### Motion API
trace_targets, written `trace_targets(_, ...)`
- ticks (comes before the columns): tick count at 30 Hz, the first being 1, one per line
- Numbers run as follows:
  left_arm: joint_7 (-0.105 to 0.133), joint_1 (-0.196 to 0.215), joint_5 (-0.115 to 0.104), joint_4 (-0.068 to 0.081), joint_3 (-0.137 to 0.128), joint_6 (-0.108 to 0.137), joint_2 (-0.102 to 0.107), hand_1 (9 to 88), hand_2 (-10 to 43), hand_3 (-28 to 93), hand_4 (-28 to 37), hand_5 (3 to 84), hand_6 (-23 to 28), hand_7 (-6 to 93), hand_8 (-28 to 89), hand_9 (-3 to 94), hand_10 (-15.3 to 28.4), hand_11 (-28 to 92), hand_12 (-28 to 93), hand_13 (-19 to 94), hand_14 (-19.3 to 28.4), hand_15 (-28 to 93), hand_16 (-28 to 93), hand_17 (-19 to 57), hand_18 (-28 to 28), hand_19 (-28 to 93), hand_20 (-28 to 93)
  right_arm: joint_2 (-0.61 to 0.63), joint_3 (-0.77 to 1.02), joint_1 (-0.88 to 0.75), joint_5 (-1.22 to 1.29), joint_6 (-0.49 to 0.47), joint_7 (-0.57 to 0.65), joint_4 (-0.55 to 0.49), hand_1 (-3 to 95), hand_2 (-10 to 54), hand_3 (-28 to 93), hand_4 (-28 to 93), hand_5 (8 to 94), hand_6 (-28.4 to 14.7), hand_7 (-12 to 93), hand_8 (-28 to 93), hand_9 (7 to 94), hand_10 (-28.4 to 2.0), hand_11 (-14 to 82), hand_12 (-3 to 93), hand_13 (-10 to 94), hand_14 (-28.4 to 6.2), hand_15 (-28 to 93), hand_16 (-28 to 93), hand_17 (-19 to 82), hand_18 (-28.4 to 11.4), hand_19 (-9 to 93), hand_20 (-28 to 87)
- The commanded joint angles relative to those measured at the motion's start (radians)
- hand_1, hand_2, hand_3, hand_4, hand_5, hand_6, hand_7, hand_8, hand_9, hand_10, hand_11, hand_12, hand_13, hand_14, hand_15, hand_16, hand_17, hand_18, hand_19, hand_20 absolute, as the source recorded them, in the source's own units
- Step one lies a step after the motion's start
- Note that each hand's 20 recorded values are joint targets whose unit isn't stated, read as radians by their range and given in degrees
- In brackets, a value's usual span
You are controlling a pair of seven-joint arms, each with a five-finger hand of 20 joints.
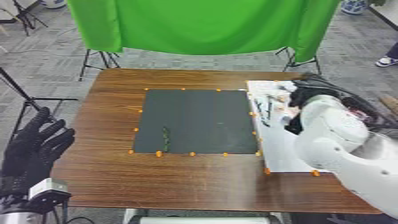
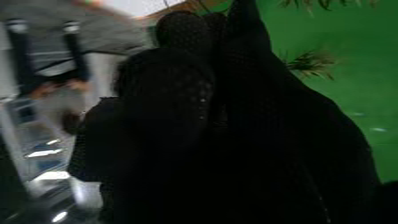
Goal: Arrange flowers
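A brown wooden bench [image 1: 107, 175] bears a dark rectangular mat [image 1: 195, 115] and, below the right robot hand [image 1: 313, 89], a white rectangular sheet [image 1: 284, 155]. The left robot hand [image 1: 32, 147] is released, fingers extended; whether the right grasps anything cannot be told. Spiky green-brown tufts [image 2: 313, 63] appear near it; a slim green stem [image 1: 166, 137] lies on the mat, between both hands.

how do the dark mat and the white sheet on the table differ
The dark mat is wider than it is deep and bears one green stem; the white sheet is longer and narrower, with several small things on it. Both lie flat on the table, orange markers along their edges.
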Motion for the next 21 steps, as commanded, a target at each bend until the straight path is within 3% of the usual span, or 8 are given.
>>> trace_targets(1,-0.066,-0.034,0.043,-0.009,0.005,0.006,-0.035,30.2,7.4,63,-20.6,31.0,6.5,8.0,-8,26.8,18.2,23,11,19,26.6,52,-11,-7.1,28.4,54,-3,-0.270,-0.116,0.186,0.042,-0.039,-0.051,0.062,61.6,-8.0,71,-28,88.1,-6.4,13,17,93.7,-10.8,35.5,15.1,94,-4.6,57,15,74,-7.9,93,14)
trace_targets(4,-0.113,-0.060,0.073,-0.007,0.005,-0.005,-0.051,30.1,7.4,63,-20.5,31.0,6.5,8.0,-8,26.8,18.2,23,11,19,26.6,52,-11,-7.1,28.4,54,-3,-0.336,-0.159,0.202,0.057,-0.045,-0.055,0.096,61.5,-8.0,71,-28,88.1,-6.5,13,17,93.7,-10.7,35.7,15.0,94,-4.7,57,15,74,-7.9,93,14)
trace_targets(6,-0.166,-0.088,0.104,-0.005,0.007,-0.019,-0.077,30.1,7.4,63,-20.5,31.0,6.5,8.0,-8,26.8,18.2,23,11,19,26.6,52,-11,-7.1,28.4,54,-3,-0.378,-0.179,0.196,0.061,-0.054,-0.049,0.117,61.4,-8.2,71,-28,88.2,-6.5,13,17,93.7,-10.7,35.7,15.1,94,-4.6,57,15,74,-7.9,93,14)
trace_targets(7,-0.163,-0.087,0.101,-0.005,0.006,-0.018,-0.073,30.1,7.4,63,-20.5,31.0,6.5,8.0,-8,26.8,18.3,23,11,19,26.6,52,-11,-7.1,28.4,54,-3,-0.398,-0.194,0.197,0.059,-0.066,-0.051,0.131,61.4,-8.2,71,-28,88.1,-6.5,13,17,93.7,-10.7,35.8,15.0,94,-4.6,57,15,74,-7.9,93,14)
trace_targets(13,-0.295,-0.173,0.183,0.007,0.007,-0.068,-0.140,30.1,7.4,63,-20.5,31.0,6.5,8.0,-8,26.8,18.2,23,11,19,26.6,52,-11,-7.2,28.4,54,-3,-0.482,-0.262,0.173,0.078,-0.078,-0.024,0.196,61.3,-8.1,71,-28,87.9,-6.6,13,17,93.7,-10.5,35.8,14.9,94,-4.5,57,15,74,-8.0,93,14)
trace_targets(15,-0.301,-0.188,0.175,0.012,0.014,-0.067,-0.127,30.1,7.4,63,-20.5,31.0,6.5,8.0,-8,26.8,18.2,23,11,19,26.6,52,-11,-7.2,28.4,54,-3,-0.499,-0.280,0.168,0.083,-0.078,-0.016,0.213,61.3,-8.1,72,-28,87.8,-6.6,13,17,93.7,-10.4,35.7,14.9,94,-4.4,57,15,74,-8.0,93,14)
trace_targets(16,-0.340,-0.215,0.201,0.017,0.016,-0.084,-0.149,30.1,7.4,63,-20.5,30.9,6.5,8.0,-8,26.8,18.2,23,11,19,26.6,52,-12,-7.2,28.4,54,-3,-0.505,-0.280,0.159,0.088,-0.088,-0.009,0.217,61.2,-8.0,72,-28,87.8,-6.6,13,17,93.7,-10.4,35.7,14.9,94,-4.4,57,15,74,-8.0,93,14)
trace_targets(21,-0.381,-0.261,0.229,0.028,0.033,-0.107,-0.175,30.1,7.4,63,-20.4,31.0,6.5,8.0,-8,26.8,18.2,23,11,19,26.6,52,-11,-7.2,28.4,54,-3,-0.537,-0.312,0.164,0.105,-0.097,0.006,0.266,61.1,-7.8,72,-28,87.7,-6.5,13,18,93.7,-10.4,35.2,14.8,94,-4.4,57,15,74,-8.0,93,14)
